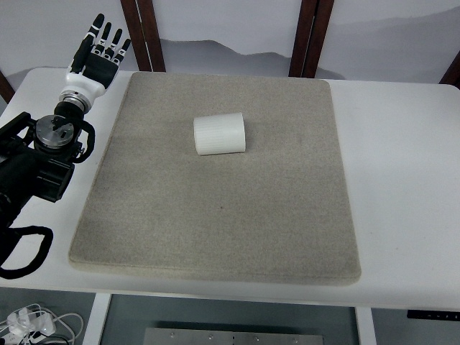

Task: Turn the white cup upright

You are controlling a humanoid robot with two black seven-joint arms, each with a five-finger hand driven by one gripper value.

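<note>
A white ribbed cup (219, 134) lies on its side on the grey mat (215, 215), a little back of the mat's middle. My left hand (100, 44) is raised at the far left corner, off the mat and well left of the cup. Its fingers are stretched straight and hold nothing. The left arm (39, 158) runs in along the left edge. No right arm shows.
The mat covers most of a white table (402, 187). Dark wooden posts (144, 32) and a pale wall stand behind the table. White cables (32, 323) lie on the floor at the lower left.
</note>
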